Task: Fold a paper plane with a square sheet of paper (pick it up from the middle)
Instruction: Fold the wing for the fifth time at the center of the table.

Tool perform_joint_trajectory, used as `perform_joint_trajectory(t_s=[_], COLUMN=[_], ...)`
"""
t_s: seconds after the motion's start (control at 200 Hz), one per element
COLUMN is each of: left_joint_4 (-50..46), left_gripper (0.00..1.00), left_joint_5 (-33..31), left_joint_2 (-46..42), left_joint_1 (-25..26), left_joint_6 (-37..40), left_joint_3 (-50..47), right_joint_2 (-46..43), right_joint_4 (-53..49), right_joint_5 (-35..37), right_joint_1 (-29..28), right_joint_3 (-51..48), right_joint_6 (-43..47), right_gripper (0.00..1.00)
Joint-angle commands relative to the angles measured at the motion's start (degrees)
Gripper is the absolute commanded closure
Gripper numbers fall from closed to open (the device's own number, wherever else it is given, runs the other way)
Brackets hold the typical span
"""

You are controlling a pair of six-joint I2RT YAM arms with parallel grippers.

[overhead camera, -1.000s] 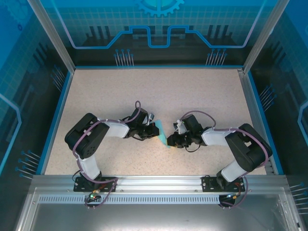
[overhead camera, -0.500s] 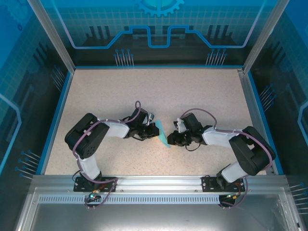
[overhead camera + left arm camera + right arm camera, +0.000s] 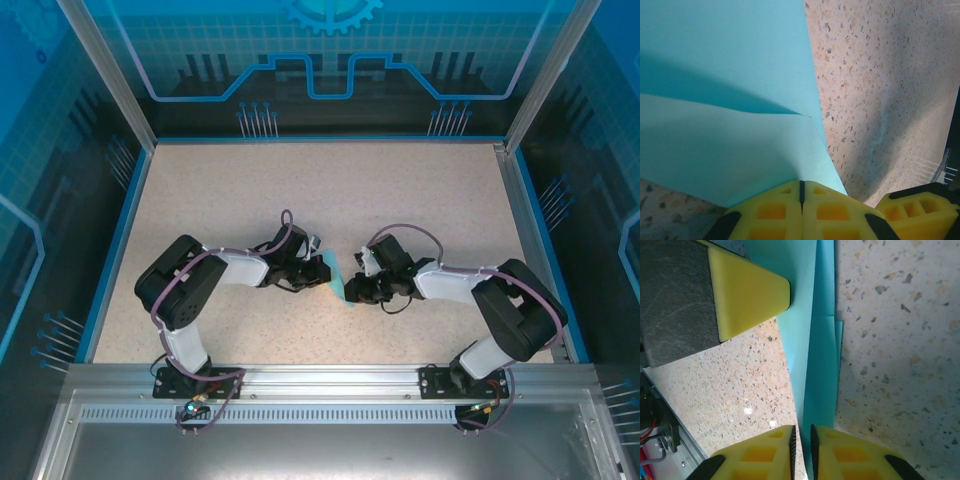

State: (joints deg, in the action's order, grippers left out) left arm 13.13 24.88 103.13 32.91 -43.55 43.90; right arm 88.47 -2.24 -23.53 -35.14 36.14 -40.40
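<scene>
Paper first: the light blue sheet of paper (image 3: 340, 287), already folded, sits between the two hands at the middle of the speckled tabletop (image 3: 330, 190), raised rather than lying flat. The left hand (image 3: 322, 272) is clenched, its yellow fingers (image 3: 775, 210) pressed together with only a seam between them, and the sheet's lower edge runs right into that seam, so it is grasping the paper. Ahead of this hand the sheet spreads wide, with one sharp crease slanting to a point on its right-hand edge, and bare tabletop lies beyond that edge. The right hand (image 3: 352, 291) faces it from the other side, just beside it. In the right wrist view its fingers (image 3: 850, 455) stand nearly together, and a narrow folded strip of the sheet with straight, layered edges runs down into the slit between them, but this hand is still closing and not yet pinching the paper. One finger of the left hand shows ahead and to the left of that strip, touching the sheet. Beyond both hands, and out to either side of them, the tabletop is open as far as the blue-trimmed rim (image 3: 320, 140) and the transparent enclosure walls (image 3: 330, 60).
</scene>
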Motion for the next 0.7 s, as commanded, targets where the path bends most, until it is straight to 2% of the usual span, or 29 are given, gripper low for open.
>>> perform_joint_trajectory(t_s=[0.0,0.28,0.695], left_joint_4=[-1.5,-1.8,-1.0], left_gripper=[0.94,0.95,0.91], left_joint_5=[-0.6,-0.7,1.6], left_joint_2=[-0.3,-1.1,-7.5], left_joint_1=[0.7,0.6,0.6], left_joint_6=[0.1,0.0,0.1], left_joint_3=[0.6,0.7,-1.3], right_joint_2=[0.9,3.7,5.5], right_joint_4=[-0.6,0.2,0.5], right_joint_5=[-0.6,-1.3,-0.3], right_joint_1=[-1.1,-2.4,-2.7], right_joint_3=[0.7,0.2,0.3], right_joint_6=[0.4,0.1,-1.3], right_gripper=[0.86,0.91,0.91])
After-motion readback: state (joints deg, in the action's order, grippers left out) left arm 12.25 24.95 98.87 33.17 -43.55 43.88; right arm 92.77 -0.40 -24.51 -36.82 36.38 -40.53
